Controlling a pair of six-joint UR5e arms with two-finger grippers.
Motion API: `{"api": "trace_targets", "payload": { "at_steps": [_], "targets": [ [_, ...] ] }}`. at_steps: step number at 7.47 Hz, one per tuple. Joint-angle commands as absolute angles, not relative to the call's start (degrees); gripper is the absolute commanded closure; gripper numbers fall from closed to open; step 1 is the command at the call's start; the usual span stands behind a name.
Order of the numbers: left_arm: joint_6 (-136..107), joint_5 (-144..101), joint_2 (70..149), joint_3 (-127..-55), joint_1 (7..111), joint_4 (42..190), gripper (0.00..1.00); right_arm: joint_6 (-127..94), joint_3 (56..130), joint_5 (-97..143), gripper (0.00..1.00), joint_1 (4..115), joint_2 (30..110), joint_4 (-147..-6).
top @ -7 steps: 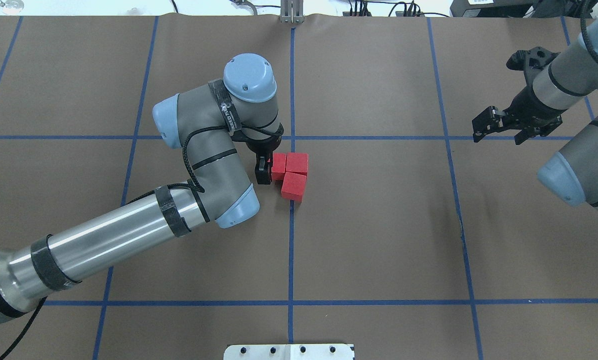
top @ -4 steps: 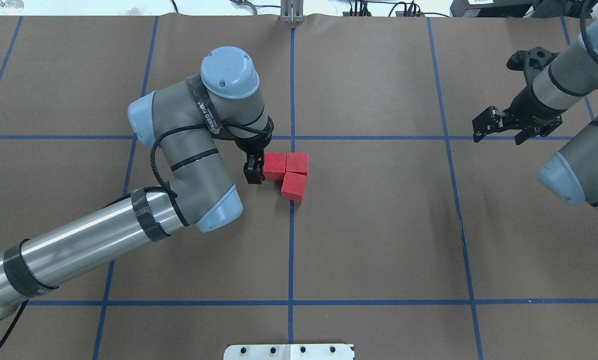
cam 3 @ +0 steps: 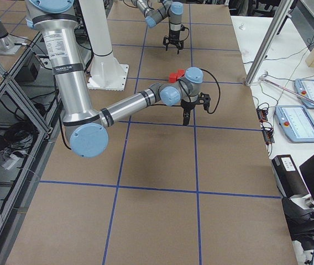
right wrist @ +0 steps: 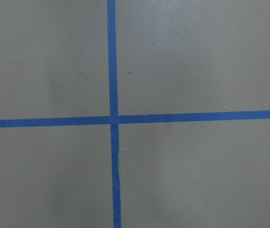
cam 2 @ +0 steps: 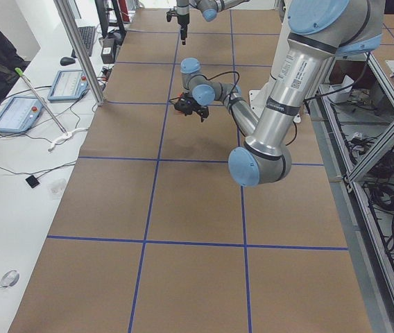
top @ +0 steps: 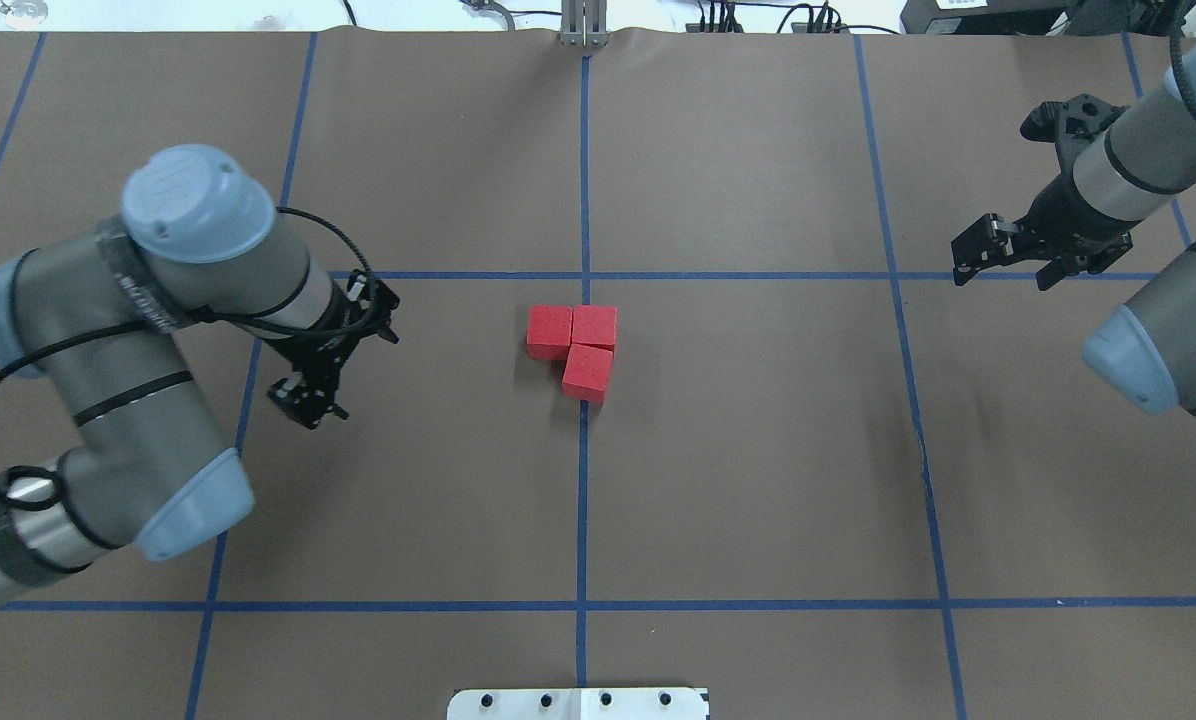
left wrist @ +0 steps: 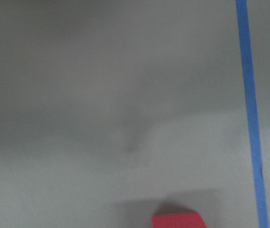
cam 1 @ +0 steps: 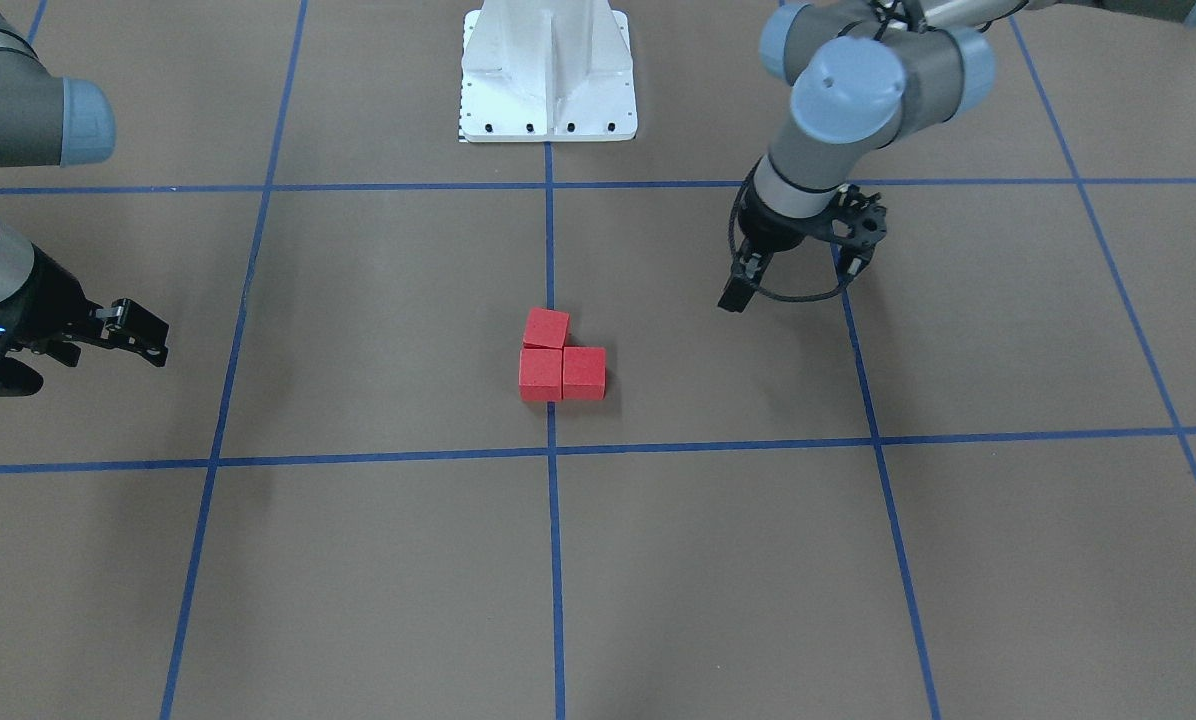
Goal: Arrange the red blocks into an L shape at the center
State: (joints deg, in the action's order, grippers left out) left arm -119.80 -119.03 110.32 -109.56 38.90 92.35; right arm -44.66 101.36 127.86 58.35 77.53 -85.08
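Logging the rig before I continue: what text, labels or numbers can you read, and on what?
No text reads clearly.
Left arm's label: print too small.
Right arm's label: print too small.
White print on the left arm's black band: blurred.

Left arm: grey links, pale-blue joint caps, silver tube, black cable loop. Left claw black. Base white.

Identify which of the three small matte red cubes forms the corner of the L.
The far-right small matte red cube in the overhead view: it alone has a face against both others, the left cube and the near cube.
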Motion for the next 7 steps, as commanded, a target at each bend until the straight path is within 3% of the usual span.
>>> {"api": "trace_targets", "payload": {
  "at_steps": [1,4,7],
  "targets": [
    [-97.13,-119.18,95.23,-119.78,43.83,93.25,0.0,-43.77,102.82,128.4,0.0,60.98,79.7,-85.08],
    [-63.24,-126.43,83.45,-119.36,59.61,99.39,0.0,-33.73,103.19,130.85,0.0,68.52,83.92,-85.25],
    [-29.62,-131.13,81.56,-108.93,78.17,99.32,0.0,-17.28,102.14,132.1,0.0,76.27,90.07,-86.04]
  ]
}}
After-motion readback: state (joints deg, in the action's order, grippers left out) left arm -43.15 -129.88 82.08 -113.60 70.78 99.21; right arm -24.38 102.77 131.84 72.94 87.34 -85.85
